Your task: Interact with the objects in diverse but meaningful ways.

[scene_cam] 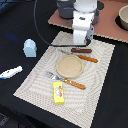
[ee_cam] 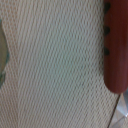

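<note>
One brown sausage lay on your woven mat, just beside the round plate. Your claw hung right over it; I could not tell if it was spread. Your yellow box sat nearer the mat's edge, the blue block on the dark worktop.

The exterior view looks down at a slant from a raised spot off the arm, far enough to take in the whole woven placemat on the dark desk, with the white arm at the mat's far edge. The wrist view faces straight down, very near the mat, blurred by closeness. Both share the dark brown sausage and the weave beside it.
</note>
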### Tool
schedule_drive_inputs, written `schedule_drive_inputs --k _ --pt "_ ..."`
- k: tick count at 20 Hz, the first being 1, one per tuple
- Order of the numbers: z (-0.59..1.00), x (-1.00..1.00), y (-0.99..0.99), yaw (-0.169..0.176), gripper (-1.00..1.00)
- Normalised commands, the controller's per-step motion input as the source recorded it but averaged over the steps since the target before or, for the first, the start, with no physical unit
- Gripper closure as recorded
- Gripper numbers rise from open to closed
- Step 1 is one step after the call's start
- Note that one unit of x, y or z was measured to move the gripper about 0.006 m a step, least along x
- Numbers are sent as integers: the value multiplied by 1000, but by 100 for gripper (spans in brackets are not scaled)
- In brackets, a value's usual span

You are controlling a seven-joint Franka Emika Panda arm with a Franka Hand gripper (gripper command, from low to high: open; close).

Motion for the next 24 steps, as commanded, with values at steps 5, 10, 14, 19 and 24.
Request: schedule_drive_inputs --k 5,10,14,19,24 --pt "-145 441 21 0 -100" --pt "-197 411 50 0 -100" --pt "-189 387 57 0 100" --pt "-75 220 7 1 100" --pt "4 -1 -7 10 100"
